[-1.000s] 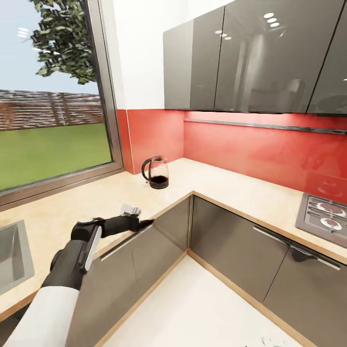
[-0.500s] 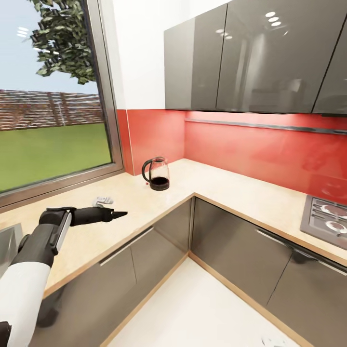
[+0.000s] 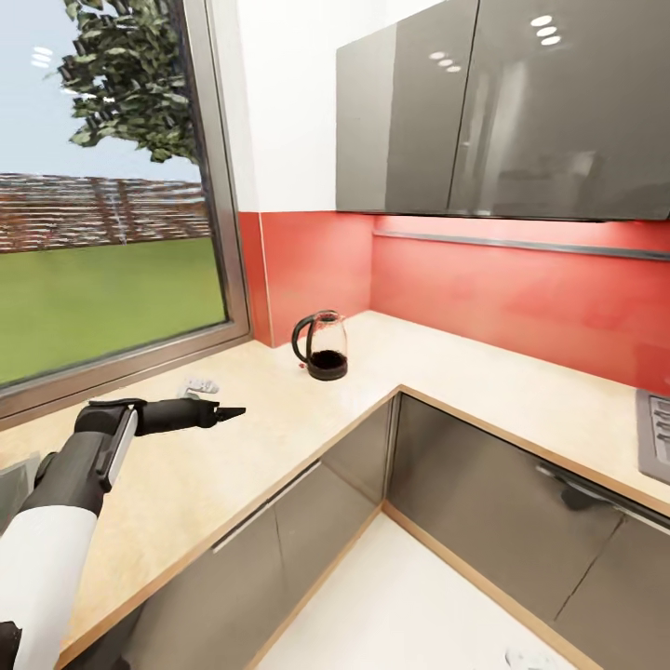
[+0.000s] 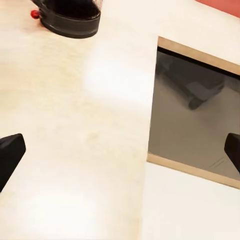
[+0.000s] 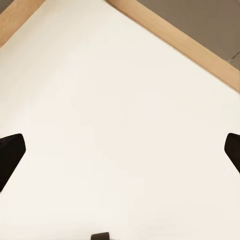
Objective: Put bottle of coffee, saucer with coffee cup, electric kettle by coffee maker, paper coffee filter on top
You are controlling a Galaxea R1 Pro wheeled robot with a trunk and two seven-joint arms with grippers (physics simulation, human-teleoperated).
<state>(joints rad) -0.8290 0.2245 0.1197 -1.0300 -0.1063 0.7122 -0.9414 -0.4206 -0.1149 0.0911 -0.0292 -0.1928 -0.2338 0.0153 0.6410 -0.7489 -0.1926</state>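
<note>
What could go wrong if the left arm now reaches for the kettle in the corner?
1. The electric kettle stands in the corner near the red backsplash, so a wide approach might hit the wall.
2. The left gripper, open, hovers low over the countertop; moving forward at this height, it may push the kettle instead of grasping it.
3. The handle may be awkward to grip.

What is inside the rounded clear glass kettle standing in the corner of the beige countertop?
The glass kettle on the countertop looks dark in its lower part, above its black base. What the dark contents are cannot be told.
</note>
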